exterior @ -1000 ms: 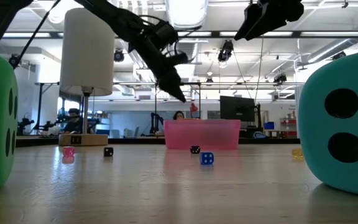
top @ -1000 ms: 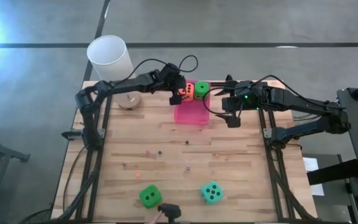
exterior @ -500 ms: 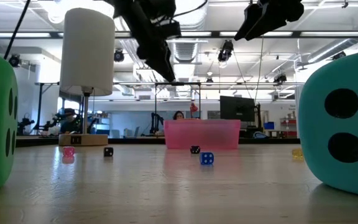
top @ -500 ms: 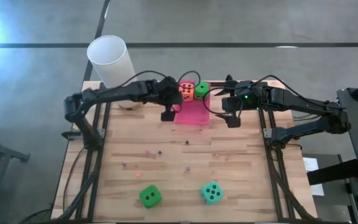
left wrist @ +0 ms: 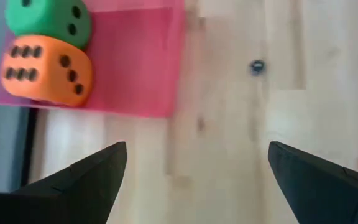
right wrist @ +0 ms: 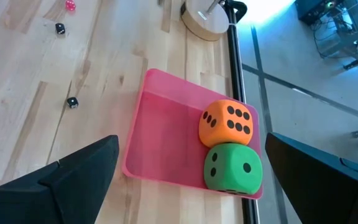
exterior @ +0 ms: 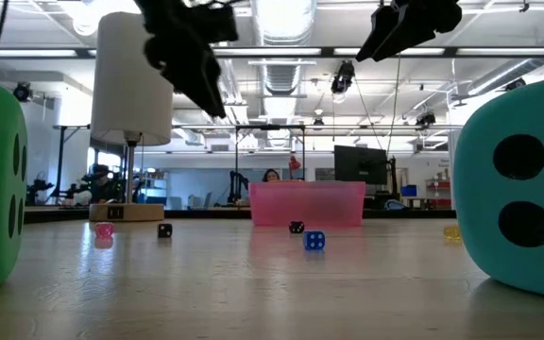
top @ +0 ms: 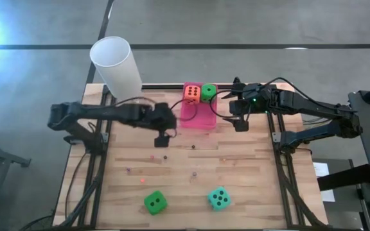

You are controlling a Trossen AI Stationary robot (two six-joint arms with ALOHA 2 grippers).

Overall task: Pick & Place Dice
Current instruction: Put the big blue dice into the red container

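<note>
Left claw (top: 163,138) spread, empty; orange die (top: 191,92) and green die (top: 208,92) binned, second green (top: 154,202) and teal (top: 219,198) left on tabletop (top: 249,167)

light: bright overhead ceiling strips | glare: high view's top-left corner | blur: left wrist view smeared

Orange die (right wrist: 225,125) and green die (right wrist: 231,167), dark pips, in pink tray (right wrist: 160,143); green die (top: 154,203), teal die (top: 219,198) on pale wood table (top: 249,167).
</note>
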